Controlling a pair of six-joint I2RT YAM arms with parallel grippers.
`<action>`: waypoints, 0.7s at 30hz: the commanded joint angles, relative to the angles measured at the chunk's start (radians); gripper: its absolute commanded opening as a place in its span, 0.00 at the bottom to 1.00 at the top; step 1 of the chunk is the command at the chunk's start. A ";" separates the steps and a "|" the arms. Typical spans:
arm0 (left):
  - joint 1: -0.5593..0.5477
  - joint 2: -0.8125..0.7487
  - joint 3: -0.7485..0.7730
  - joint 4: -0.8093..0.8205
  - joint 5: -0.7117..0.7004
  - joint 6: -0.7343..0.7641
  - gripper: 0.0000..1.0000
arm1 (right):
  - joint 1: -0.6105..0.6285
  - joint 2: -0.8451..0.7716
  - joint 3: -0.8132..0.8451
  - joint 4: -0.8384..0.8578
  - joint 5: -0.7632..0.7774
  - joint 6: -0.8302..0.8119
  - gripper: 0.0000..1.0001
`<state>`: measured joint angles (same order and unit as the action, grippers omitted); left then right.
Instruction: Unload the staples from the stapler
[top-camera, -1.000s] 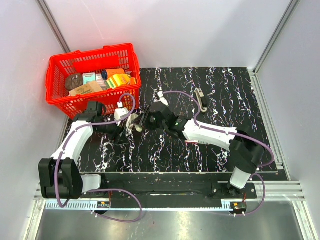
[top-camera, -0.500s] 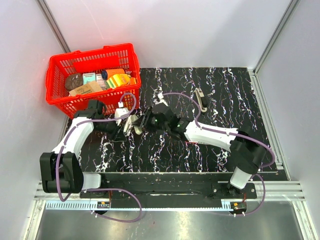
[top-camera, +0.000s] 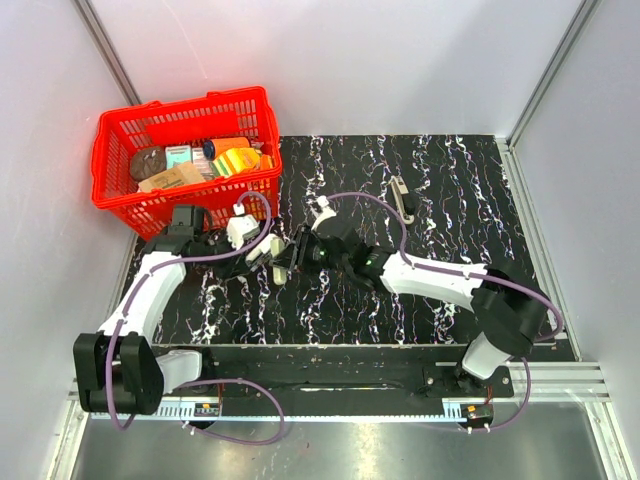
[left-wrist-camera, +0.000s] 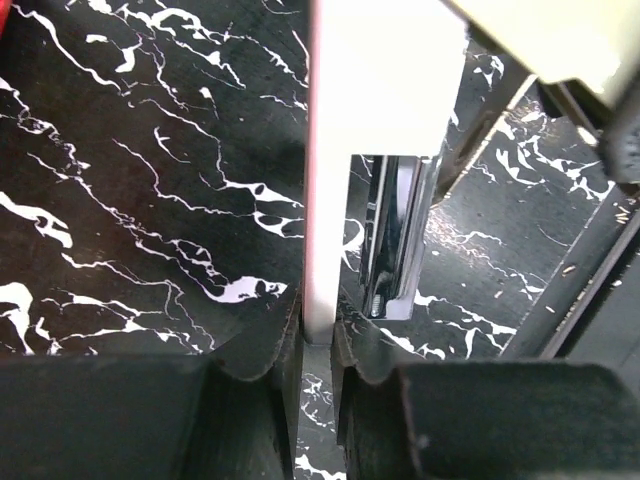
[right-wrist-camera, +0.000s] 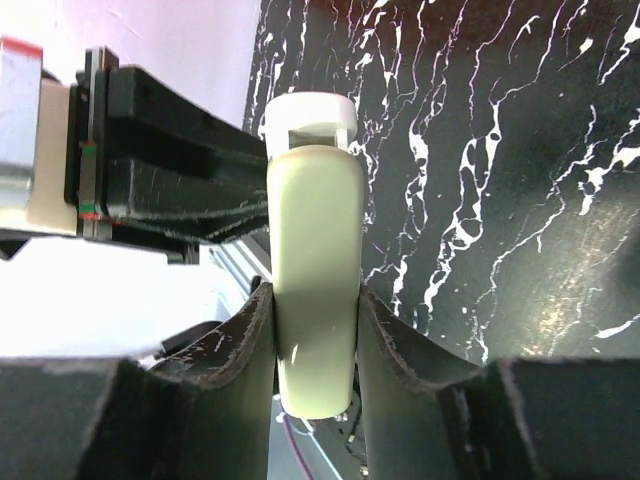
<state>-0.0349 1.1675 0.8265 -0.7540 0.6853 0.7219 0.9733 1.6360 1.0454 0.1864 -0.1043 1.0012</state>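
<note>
Holds stapler (right-wrist-camera: 315, 250) aloft over marbled table (top-camera: 450, 200), left of centre, just near of red basket (top-camera: 190, 205). Pinches its thin white plate tight in left gripper (left-wrist-camera: 318, 342); clamps its cream body tight in right gripper (right-wrist-camera: 315, 335).

LIGHT bright, even, from overhead | SHADOW soft and faint on the bench (top-camera: 450, 200) | GLARE dull sheen on the steel strip (top-camera: 330, 450) — pale walls (top-camera: 400, 60) nearly washed out | TOP sharp, slight bowing at edges | WRISTS stapler (left-wrist-camera: 385, 70) overexposed and blurred up close, left end effector (left-wrist-camera: 318, 340) soft — bench veining crisp
</note>
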 joint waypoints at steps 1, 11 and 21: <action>-0.013 0.015 0.037 0.110 -0.082 0.011 0.03 | 0.004 -0.051 -0.030 -0.117 -0.006 -0.194 0.00; -0.043 -0.035 -0.061 0.231 -0.174 0.050 0.00 | 0.004 -0.114 -0.087 -0.172 0.009 -0.329 0.00; -0.167 -0.109 -0.135 0.340 -0.368 0.091 0.00 | 0.016 -0.130 -0.085 -0.240 0.029 -0.443 0.00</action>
<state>-0.1829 1.0847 0.7033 -0.5438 0.4908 0.8059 0.9775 1.5398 0.9707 0.0864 -0.1066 0.6811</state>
